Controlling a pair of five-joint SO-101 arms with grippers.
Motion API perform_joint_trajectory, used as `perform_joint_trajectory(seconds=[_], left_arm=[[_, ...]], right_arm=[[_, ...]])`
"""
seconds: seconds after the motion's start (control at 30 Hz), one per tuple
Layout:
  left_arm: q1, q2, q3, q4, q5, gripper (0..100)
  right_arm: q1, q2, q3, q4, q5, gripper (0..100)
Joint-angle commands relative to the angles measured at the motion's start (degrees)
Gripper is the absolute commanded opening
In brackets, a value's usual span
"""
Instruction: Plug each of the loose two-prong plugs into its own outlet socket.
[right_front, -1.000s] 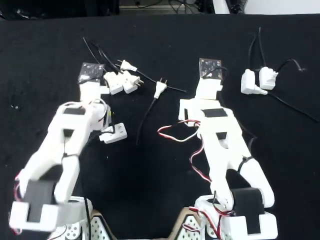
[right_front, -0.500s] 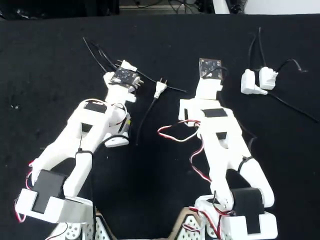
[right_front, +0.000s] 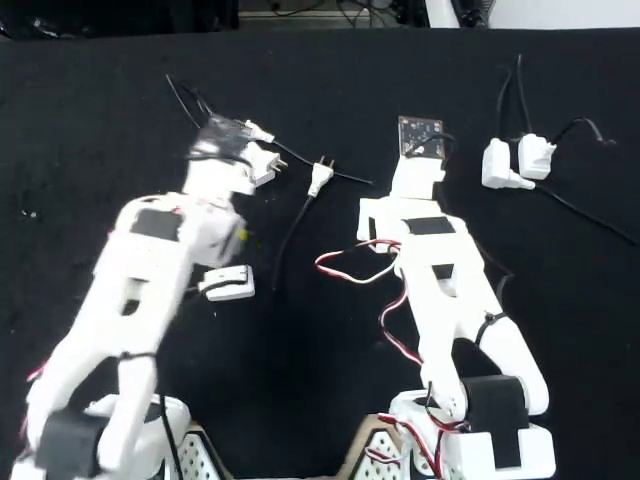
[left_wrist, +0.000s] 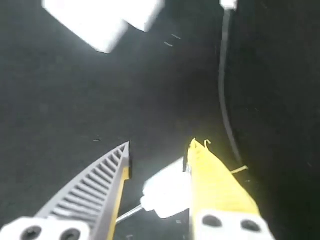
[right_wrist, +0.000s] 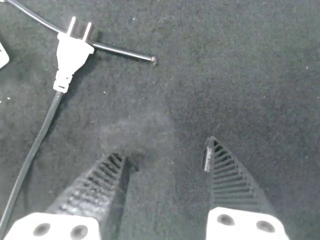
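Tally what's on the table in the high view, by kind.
Arms: 2
Corded plugs: 2
White blocks: 4
Total: 8. The left arm may cover more.

Soft overhead light; the matte black worktop (right_front: 80, 200) absorbs it, showing almost no shadows, while white arm shells glare. In the high view the left arm (right_front: 150, 270) is smeared by motion blur, the right arm (right_front: 440, 280) crisp. The left wrist view is blurred throughout, its white blocks (left_wrist: 100, 20) blown out; the right wrist view is clear, a faint shadow beside the right tool (right_wrist: 165, 150).
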Motion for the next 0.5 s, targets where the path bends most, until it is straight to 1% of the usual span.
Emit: perform_joint_trajectory(seconds=[0.0, 0.1, 0.2, 0.33, 0.47], left_arm=[[-8.57, -5.19, 2.07, 2.11, -0.18, 19], [-14.29, -3.52, 5.49, 2.02, -0.18, 19], [-16.75, -1.41, 7.87, 2.11, -0.09, 19], [-16.75, -1.05, 10.77, 1.85, -0.09, 19], [-13.76, -0.44, 11.65, 1.49, 0.09, 19]], right_arm=[[0.35, -2.68, -3.3, -1.23, -0.44, 20.8], [0.0, -2.68, -3.3, -1.23, -0.44, 20.8], [-1.49, -2.68, -3.03, -1.23, -0.35, 20.8], [-1.85, -2.68, -3.03, -1.23, -0.18, 20.8], [-1.85, -2.68, -3.03, -1.23, -0.09, 20.8]])
